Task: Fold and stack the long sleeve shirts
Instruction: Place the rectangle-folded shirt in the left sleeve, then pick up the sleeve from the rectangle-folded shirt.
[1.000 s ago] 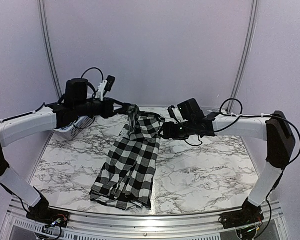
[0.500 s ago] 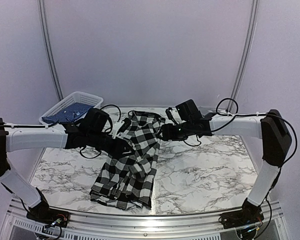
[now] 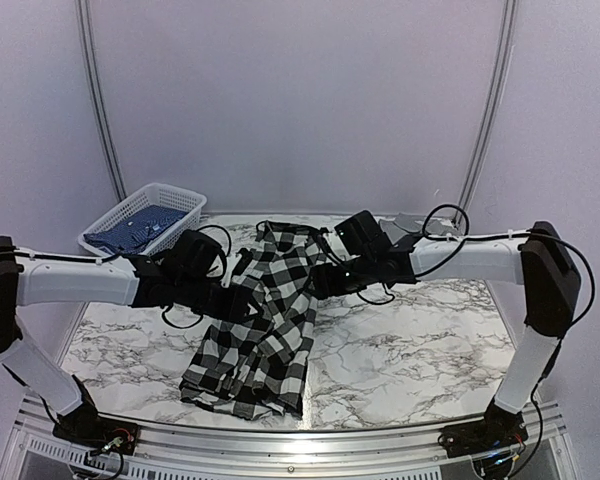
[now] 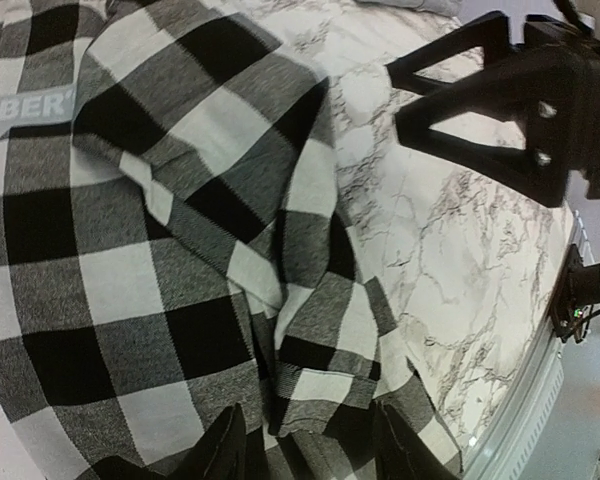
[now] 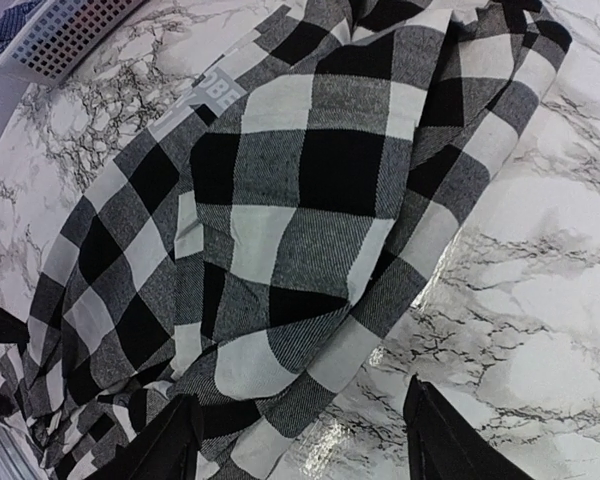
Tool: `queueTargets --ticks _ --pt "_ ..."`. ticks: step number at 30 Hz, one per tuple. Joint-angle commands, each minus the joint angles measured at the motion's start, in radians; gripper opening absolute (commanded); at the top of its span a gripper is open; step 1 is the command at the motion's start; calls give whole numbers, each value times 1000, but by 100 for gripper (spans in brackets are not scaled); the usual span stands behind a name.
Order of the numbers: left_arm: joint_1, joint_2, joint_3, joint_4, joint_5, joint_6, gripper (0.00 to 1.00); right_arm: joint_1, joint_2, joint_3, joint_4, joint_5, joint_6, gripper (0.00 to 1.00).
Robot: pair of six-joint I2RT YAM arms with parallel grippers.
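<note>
Long sleeve shirt in black-and-white check lies rumpled on the marble tabletop. It forms a long bunched strip running from the middle of the far edge down toward the near edge, a little left of centre. Its folds overlap loosely, and a grey band with white block letters shows on the part nearer the far edge. The left end effector sits low over the strip's left side about halfway along. In the left wrist view its two dark fingers stand apart, with checked cloth lying under and between them and nothing clamped. The right end effector reaches in from the other side, just beside the shirt's right margin near the far end. Its fingers are spread wide above the line where the cloth meets bare marble, and they hold nothing. The two end effectors face each other across the shirt, close together but not touching. A white mesh basket with blue cloth inside stands at the far left corner of the tabletop, well apart from the shirt.
</note>
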Motion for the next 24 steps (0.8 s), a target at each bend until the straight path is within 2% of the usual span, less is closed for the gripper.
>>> queueTargets --ticks 1,7,13,24 --pt "-34 48 -38 23 -43 -76 44 6 -51 -31 -8 57 -4 65" --pt "-88 128 -24 63 -52 -117 45 -7 -67 -73 8 51 7 64" --pt "-99 170 -16 62 -134 -151 45 -14 -93 -114 27 48 19 64" --pt "-134 209 5 63 -100 -160 45 -22 -92 -120 36 45 25 64"
